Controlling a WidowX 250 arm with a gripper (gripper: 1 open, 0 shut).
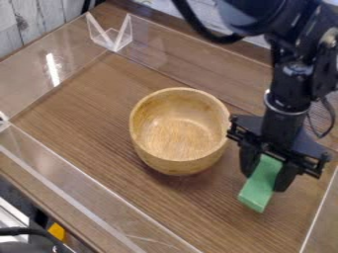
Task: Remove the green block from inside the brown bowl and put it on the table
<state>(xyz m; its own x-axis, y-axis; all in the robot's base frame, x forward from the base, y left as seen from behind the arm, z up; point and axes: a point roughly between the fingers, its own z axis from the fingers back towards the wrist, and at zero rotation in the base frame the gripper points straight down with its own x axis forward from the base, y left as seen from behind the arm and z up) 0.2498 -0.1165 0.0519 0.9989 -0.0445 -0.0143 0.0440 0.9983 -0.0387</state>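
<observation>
The green block [263, 186] hangs upright between the fingers of my gripper [276, 170], to the right of the brown bowl [183, 129]. The gripper points straight down and is shut on the block's upper part. The block's lower end is close to the table [93, 104]; whether it touches the wood I cannot tell. The bowl stands upright and has nothing inside it.
Clear acrylic walls [79, 212] run along the table's edges, with one close behind and to the right of the gripper. A clear folded stand [110, 32] sits at the back left corner.
</observation>
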